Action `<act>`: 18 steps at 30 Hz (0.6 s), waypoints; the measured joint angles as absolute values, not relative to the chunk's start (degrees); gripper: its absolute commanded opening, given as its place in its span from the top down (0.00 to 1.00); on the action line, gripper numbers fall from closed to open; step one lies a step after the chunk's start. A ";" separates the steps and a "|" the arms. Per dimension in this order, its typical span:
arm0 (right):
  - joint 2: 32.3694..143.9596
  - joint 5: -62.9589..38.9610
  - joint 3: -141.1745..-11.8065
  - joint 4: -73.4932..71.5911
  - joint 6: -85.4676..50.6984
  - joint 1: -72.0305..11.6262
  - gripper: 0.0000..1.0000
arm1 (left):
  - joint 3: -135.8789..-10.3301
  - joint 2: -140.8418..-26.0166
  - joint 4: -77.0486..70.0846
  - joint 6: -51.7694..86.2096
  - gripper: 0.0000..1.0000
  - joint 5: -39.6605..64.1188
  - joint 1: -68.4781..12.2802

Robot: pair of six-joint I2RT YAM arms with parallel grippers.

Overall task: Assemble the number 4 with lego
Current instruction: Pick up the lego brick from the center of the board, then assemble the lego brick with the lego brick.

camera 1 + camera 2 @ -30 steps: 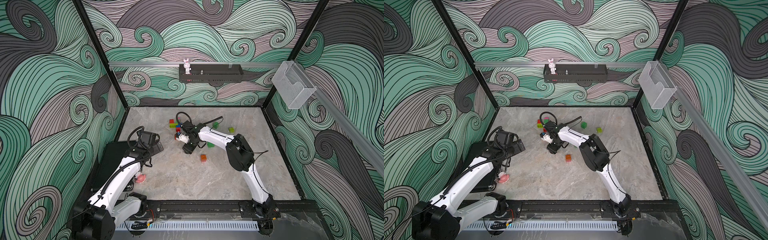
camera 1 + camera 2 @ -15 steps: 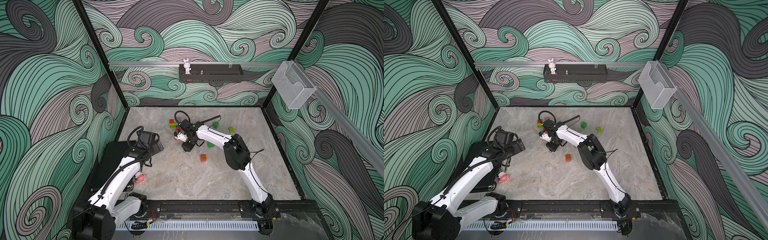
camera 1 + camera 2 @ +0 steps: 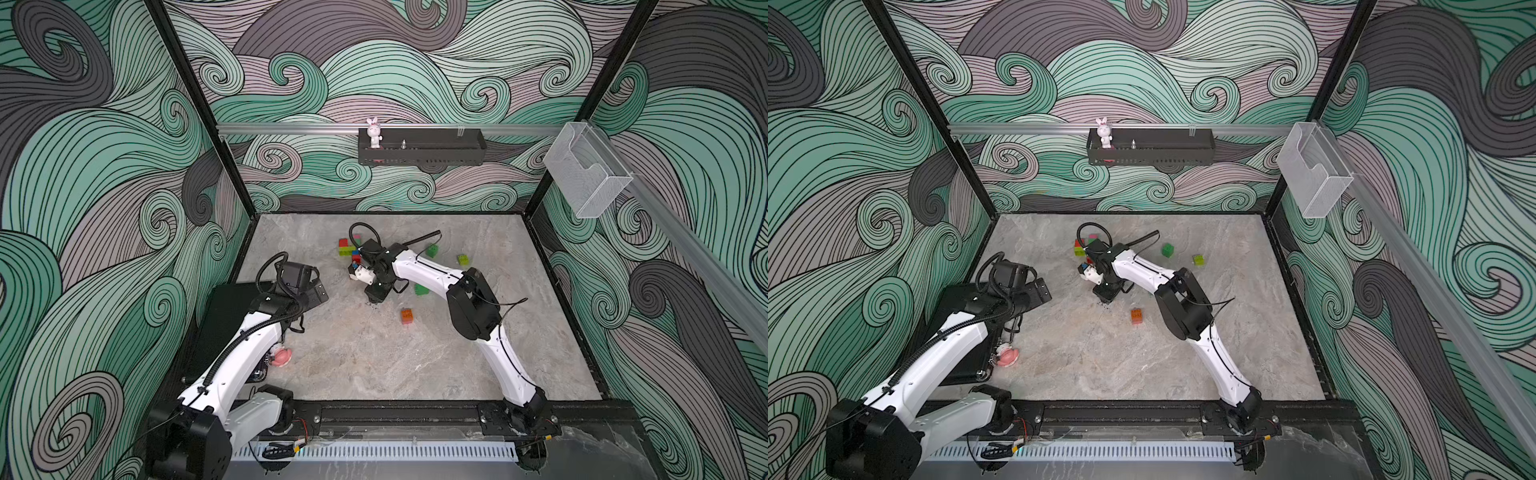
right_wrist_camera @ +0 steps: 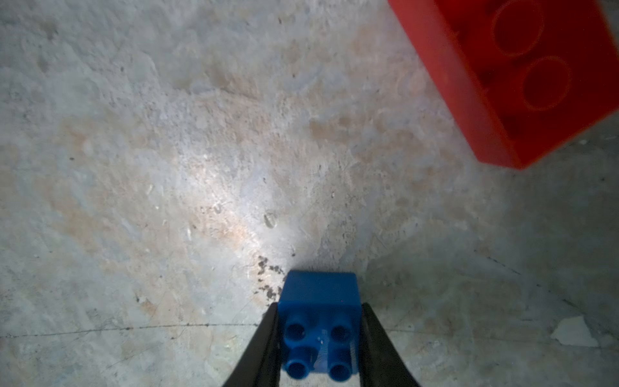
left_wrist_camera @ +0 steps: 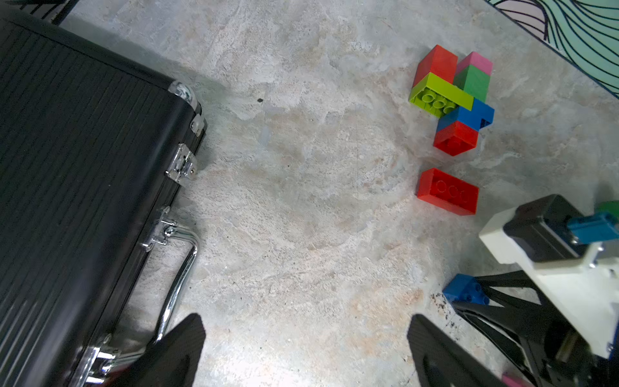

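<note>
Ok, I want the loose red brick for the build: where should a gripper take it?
Probably across its two long flat sides, mid-length, coming straight down: the red brick lies flat and apart from the others on the table, so those parallel sides are free.

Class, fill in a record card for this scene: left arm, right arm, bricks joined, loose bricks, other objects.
Left arm: left gripper wide open, empty, over bare table beside the black case.
Right arm: right gripper closed on a small blue brick, fingers against two opposite sides.
Bricks joined: one cluster of red, lime, green, pink and blue bricks.
Loose bricks: red brick near the cluster; orange brick and dark green brick further off.
Other objects: white rabbit figurine on the wall shelf.
</note>
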State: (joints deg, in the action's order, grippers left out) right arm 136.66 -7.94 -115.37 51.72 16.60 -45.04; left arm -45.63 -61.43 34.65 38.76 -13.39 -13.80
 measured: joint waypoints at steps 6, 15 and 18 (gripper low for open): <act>135.81 -7.88 -114.58 51.27 15.86 -45.04 0.77 | -45.63 -62.65 33.87 38.59 0.01 -11.46 -13.63; 113.14 -5.32 -91.92 41.01 8.95 -44.84 1.00 | -49.23 -71.16 33.89 35.64 0.01 -6.55 -16.53; 102.72 -4.19 -82.65 36.03 4.99 -44.27 1.00 | -52.10 -74.35 33.80 34.89 0.01 -5.82 -19.86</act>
State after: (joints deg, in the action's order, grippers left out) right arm 102.72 -4.19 -82.65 36.03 4.99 -44.27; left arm -52.10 -74.35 33.80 34.89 -5.82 -19.86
